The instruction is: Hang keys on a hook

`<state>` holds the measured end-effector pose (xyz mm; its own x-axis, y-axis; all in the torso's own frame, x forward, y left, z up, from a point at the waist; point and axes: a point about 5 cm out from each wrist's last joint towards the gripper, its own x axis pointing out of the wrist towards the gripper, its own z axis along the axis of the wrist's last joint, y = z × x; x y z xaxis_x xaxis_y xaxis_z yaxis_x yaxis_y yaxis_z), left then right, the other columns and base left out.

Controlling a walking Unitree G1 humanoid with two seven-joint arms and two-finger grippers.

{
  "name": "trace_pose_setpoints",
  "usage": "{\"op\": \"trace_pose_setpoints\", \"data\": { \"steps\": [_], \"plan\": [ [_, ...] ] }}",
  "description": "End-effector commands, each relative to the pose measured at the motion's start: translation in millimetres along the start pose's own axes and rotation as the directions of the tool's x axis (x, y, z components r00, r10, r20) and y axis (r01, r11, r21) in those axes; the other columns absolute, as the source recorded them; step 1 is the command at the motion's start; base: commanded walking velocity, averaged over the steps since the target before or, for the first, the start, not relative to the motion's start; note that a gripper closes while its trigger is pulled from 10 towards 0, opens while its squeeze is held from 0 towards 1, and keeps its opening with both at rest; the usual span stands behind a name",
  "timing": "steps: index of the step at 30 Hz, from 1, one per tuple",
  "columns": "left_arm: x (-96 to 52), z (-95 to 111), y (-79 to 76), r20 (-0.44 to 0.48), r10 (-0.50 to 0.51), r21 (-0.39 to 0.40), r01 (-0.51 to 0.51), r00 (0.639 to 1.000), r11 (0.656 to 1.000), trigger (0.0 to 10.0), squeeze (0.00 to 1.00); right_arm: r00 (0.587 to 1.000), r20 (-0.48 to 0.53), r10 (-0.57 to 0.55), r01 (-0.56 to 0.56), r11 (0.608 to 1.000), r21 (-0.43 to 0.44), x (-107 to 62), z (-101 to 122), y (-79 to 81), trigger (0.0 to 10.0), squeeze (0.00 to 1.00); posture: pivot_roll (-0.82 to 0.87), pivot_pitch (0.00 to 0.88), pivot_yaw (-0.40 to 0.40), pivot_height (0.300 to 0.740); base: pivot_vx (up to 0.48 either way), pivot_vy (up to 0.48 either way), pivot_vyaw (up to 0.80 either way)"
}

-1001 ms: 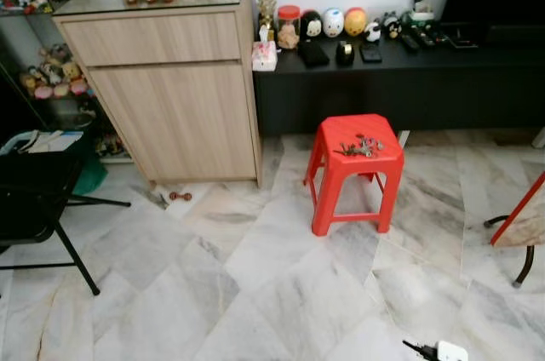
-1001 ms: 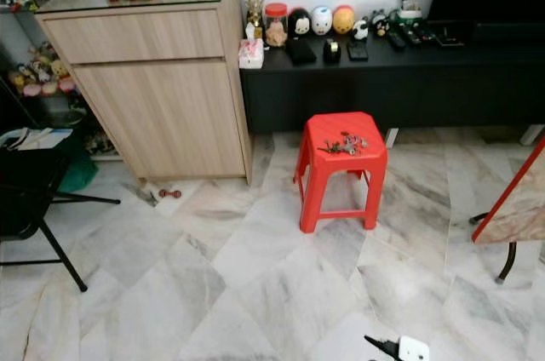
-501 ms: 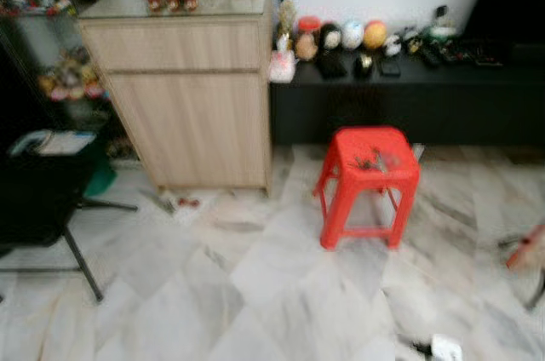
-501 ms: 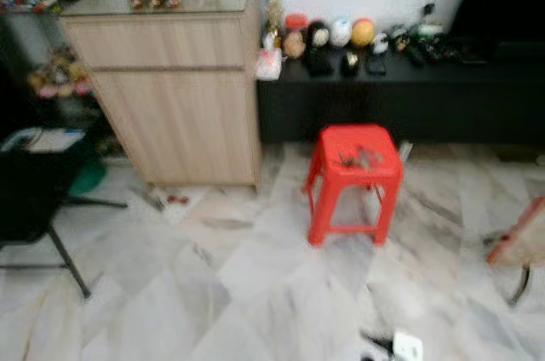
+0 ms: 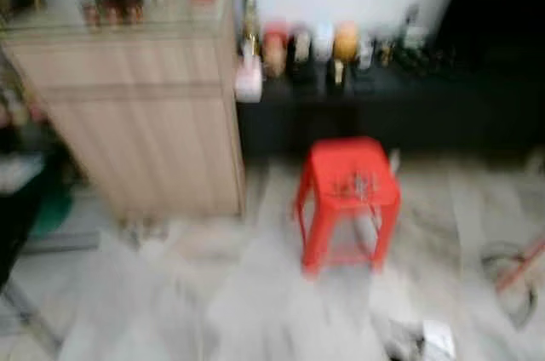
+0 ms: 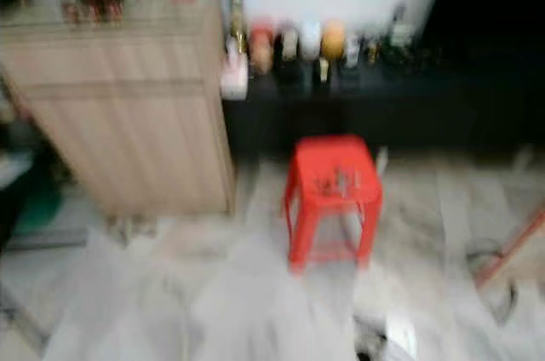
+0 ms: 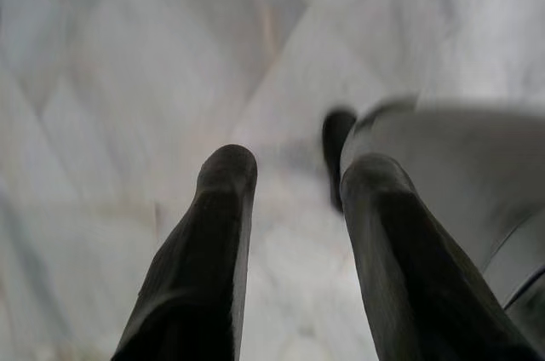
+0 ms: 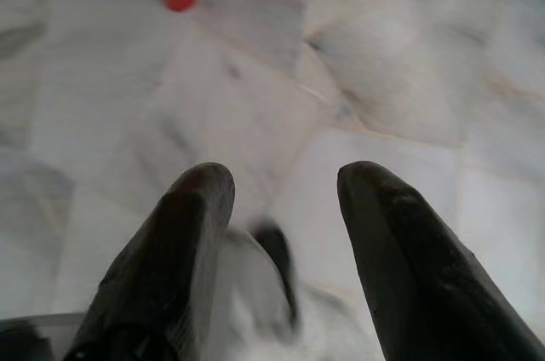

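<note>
Keys (image 5: 356, 185) lie in a small dark cluster on the seat of a red plastic stool, and the pictures are smeared enough that their number and shape cannot be told.

Marble floor (image 5: 213, 293) takes up the lower half of the head views. At the robot's left stands a tall wooden cabinet (image 5: 145, 114) with small ornaments on its top. Beside it a low black worktop (image 5: 383, 97) runs along the white wall, carrying a row of blurred jars and figurines. The red stool (image 5: 347, 199) stands on the floor in front of that worktop, well apart from both arms. A white and black part of the robot's own right arm shows at the bottom edge.

Both arms hang low. The left pincer (image 7: 289, 208) points at bare marble, its two black fingers apart with nothing between them. The right pincer (image 8: 281, 199) is likewise parted and empty over the floor, with a corner of the stool at the far edge of its view.

No hook can be made out anywhere, which is the first hazard: the keys could be lifted with no known place to hang them. The blur suggests the robot is walking, so it may misjudge the stool and knock it, scattering the keys. A loose bunch may also slip from two slim fingers.
</note>
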<state>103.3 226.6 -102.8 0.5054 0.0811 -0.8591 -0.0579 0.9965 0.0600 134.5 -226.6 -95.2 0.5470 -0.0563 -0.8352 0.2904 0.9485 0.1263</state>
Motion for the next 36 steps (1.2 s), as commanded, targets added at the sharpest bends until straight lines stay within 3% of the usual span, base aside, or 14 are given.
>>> {"op": "trace_pose_setpoints", "data": {
  "steps": [1,7,26,30,31,33,36],
  "plan": [
    [0.7,-0.4,-4.7,-0.005,-0.014,-0.002,0.014,1.000,1.000,10.0,0.00,1.000,0.008,-0.018,0.018,1.000,-0.026,-1.2,2.8,-6.7,10.0,0.00,-0.09,0.000,0.008,0.740,0.420,0.000,0.00],
    [0.9,-0.1,-6.1,-0.005,-0.023,0.010,0.023,1.000,1.000,10.0,0.00,1.000,0.006,-0.022,0.022,1.000,-0.014,-1.3,2.7,-7.4,10.0,0.00,-0.10,0.000,0.008,0.740,0.420,0.000,0.67],
    [2.0,1.7,-11.5,-0.001,-0.036,0.019,0.036,0.999,0.999,10.0,0.00,0.998,0.031,-0.052,0.052,0.999,0.012,-1.8,6.6,-11.9,10.0,0.00,-0.11,0.000,0.004,0.740,0.419,0.000,0.00],
    [2.5,2.6,-11.3,-0.005,-0.030,0.023,0.030,1.000,0.999,10.0,0.00,0.997,0.052,-0.059,0.058,0.998,0.024,-1.6,9.2,-11.9,10.0,0.00,-0.11,0.000,0.006,0.740,0.088,0.000,0.00],
    [2.7,3.6,-11.4,-0.001,-0.027,0.027,0.027,1.000,0.999,10.0,0.00,0.996,0.068,-0.061,0.058,0.998,0.039,-0.8,11.5,-9.8,10.0,0.00,-0.11,0.000,0.004,0.740,0.000,0.000,0.00],
    [2.8,4.6,-11.2,0.009,-0.016,0.010,0.016,1.000,1.000,10.0,0.00,0.995,0.091,-0.046,0.042,0.998,0.042,5.7,21.0,10.8,10.0,0.00,-0.10,0.000,-0.002,0.740,0.000,0.000,0.00],
    [2.7,4.6,-10.7,0.014,-0.005,-0.010,0.006,1.000,1.000,10.0,0.00,0.995,0.086,-0.044,0.041,0.998,0.037,6.3,20.8,13.2,10.0,0.00,-0.08,0.000,-0.019,0.740,0.000,0.000,0.00]
  ]
}}
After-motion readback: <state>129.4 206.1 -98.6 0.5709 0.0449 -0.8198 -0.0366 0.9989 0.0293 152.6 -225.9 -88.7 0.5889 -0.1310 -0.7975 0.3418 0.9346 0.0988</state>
